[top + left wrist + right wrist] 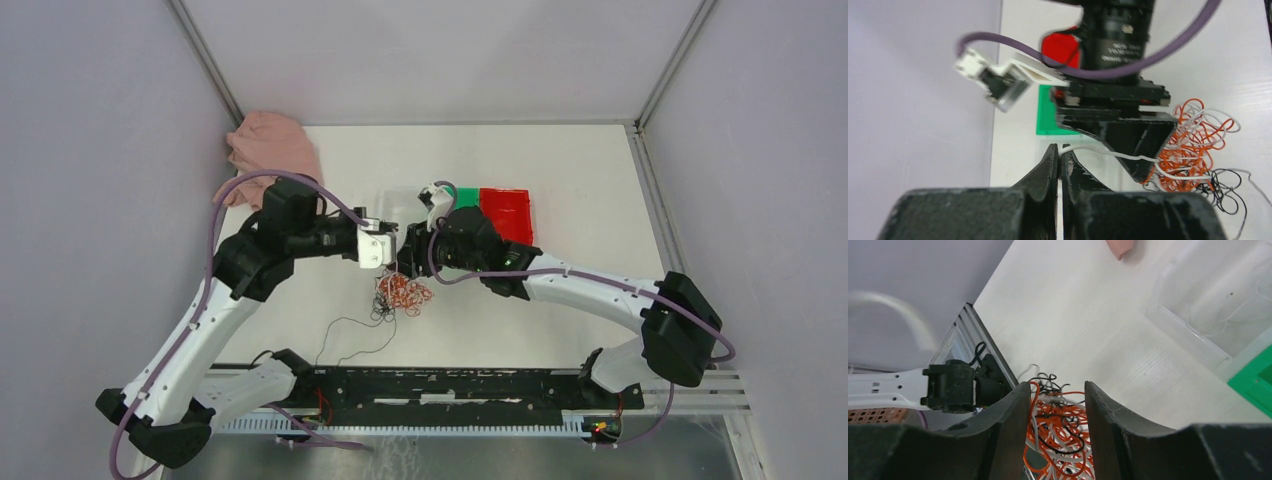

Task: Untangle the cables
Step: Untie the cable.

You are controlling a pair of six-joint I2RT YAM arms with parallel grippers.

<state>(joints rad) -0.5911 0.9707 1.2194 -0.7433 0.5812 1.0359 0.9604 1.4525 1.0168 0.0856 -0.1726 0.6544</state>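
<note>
Near table (560,160) centre, clamping left gripper (1059,152) jaws on a white strand (1108,154), holding it taut from the cables (400,295). Straddling that wad with right gripper (1057,395) jaws apart, probably to pin it.

top view high over the near edge of the desk (570,160), looking down, wrist views close in, all sharing the cables (401,295)

Sides of the cables (1059,432) behind the right claw (1055,386), near part past the bottom edge.
</note>
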